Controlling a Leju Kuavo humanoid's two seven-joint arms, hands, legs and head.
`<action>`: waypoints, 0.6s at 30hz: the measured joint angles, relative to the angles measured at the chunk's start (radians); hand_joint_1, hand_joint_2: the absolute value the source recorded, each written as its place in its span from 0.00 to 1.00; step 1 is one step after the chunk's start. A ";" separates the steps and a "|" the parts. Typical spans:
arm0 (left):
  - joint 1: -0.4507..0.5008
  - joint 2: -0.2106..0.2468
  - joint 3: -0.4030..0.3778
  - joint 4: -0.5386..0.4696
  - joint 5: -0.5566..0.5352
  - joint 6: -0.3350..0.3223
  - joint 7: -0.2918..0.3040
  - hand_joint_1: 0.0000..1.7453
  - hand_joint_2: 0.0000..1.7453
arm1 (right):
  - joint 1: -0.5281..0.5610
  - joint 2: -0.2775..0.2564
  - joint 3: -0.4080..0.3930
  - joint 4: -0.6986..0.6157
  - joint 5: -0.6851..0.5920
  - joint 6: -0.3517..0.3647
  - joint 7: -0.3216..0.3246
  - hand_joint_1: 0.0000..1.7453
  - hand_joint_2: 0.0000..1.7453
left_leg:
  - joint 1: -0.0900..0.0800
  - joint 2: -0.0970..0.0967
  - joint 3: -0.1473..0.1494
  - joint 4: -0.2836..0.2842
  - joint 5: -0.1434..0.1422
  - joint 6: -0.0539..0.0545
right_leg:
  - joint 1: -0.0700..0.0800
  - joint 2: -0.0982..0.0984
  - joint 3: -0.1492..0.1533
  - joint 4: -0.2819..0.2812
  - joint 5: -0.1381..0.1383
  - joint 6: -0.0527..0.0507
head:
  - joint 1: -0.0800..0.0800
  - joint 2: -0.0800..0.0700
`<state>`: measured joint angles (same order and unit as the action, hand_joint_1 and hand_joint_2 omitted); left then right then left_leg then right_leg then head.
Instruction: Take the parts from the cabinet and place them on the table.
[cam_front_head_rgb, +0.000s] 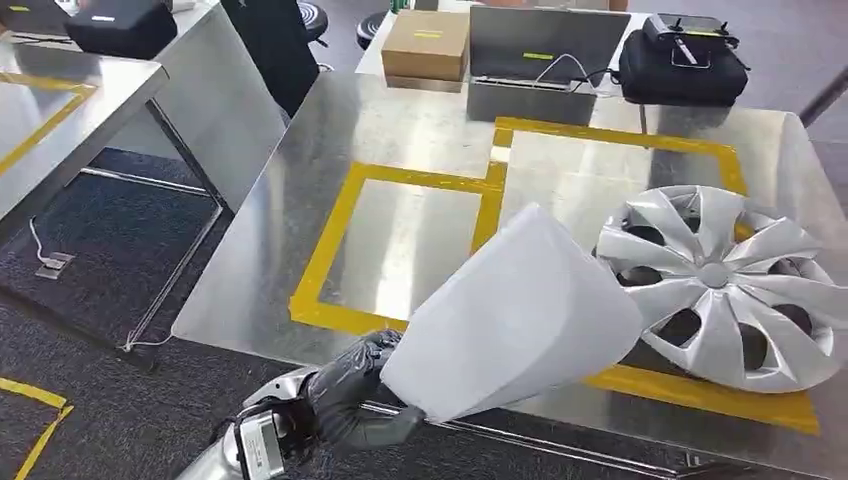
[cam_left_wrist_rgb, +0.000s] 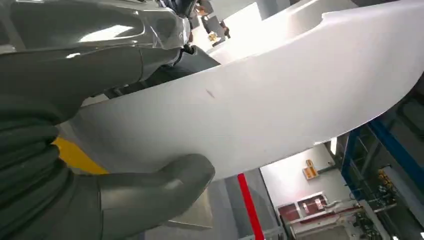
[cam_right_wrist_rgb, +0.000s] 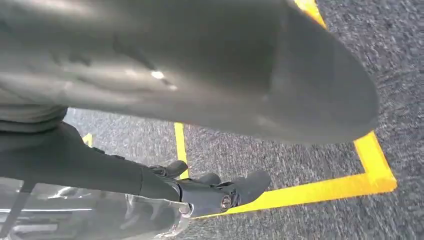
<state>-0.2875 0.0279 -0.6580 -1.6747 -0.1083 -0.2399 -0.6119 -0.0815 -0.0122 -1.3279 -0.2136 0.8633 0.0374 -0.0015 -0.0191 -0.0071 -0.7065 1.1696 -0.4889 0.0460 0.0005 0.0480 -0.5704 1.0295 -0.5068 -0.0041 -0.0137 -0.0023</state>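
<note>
White and smoothly curved, the plastic part (cam_front_head_rgb: 510, 315) sits in your robot's left hand (cam_front_head_rgb: 355, 400), its thumb (cam_left_wrist_rgb: 160, 187) pressed under the panel's edge and the darker fingers wrapped over the other side, holding it above the near edge of the steel table (cam_front_head_rgb: 400, 130) between two yellow taped rectangles (cam_front_head_rgb: 340, 230). Just to its right you find a silver wheel cover (cam_front_head_rgb: 725, 285) lying flat on the table, while a cardboard box (cam_front_head_rgb: 427, 45) and an open laptop (cam_front_head_rgb: 545, 60) sit at the far edge. Your right hand (cam_right_wrist_rgb: 220, 192) hangs over grey carpet with yellow floor tape (cam_right_wrist_rgb: 320, 190), its fingers loosely apart and holding nothing.
</note>
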 joint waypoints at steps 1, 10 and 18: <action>0.000 0.002 0.002 0.000 0.000 -0.001 0.000 1.00 1.00 | 0.000 0.003 0.000 0.000 -0.002 0.000 0.000 0.00 0.00 | -0.023 -0.029 0.028 -0.103 0.066 0.041 | 0.005 0.010 0.009 -0.007 -0.003 -0.005 | 0.000 0.000; 0.015 -0.004 0.020 -0.005 0.000 -0.013 0.000 1.00 1.00 | 0.004 0.014 -0.001 0.006 -0.010 -0.007 0.005 0.00 0.00 | -0.008 -0.014 0.189 -0.299 0.074 0.077 | -0.011 -0.027 -0.021 0.092 -0.099 0.032 | 0.013 0.000; 0.023 -0.010 0.022 -0.003 -0.003 -0.014 0.001 1.00 1.00 | -0.004 0.005 -0.002 0.005 -0.011 -0.007 0.005 0.00 0.00 | 0.042 0.031 0.185 -0.173 -0.033 -0.055 | -0.047 -0.064 -0.001 -0.004 0.013 0.107 | 0.037 0.000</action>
<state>-0.2641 0.0179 -0.6359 -1.6774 -0.1114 -0.2537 -0.6107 -0.0852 -0.0073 -1.3302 -0.2087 0.8522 0.0301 0.0034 0.0231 0.0243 -0.5220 0.9966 -0.5224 -0.0088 -0.0463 -0.0160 -0.5710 1.0258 -0.4941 0.1026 0.0237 -0.0023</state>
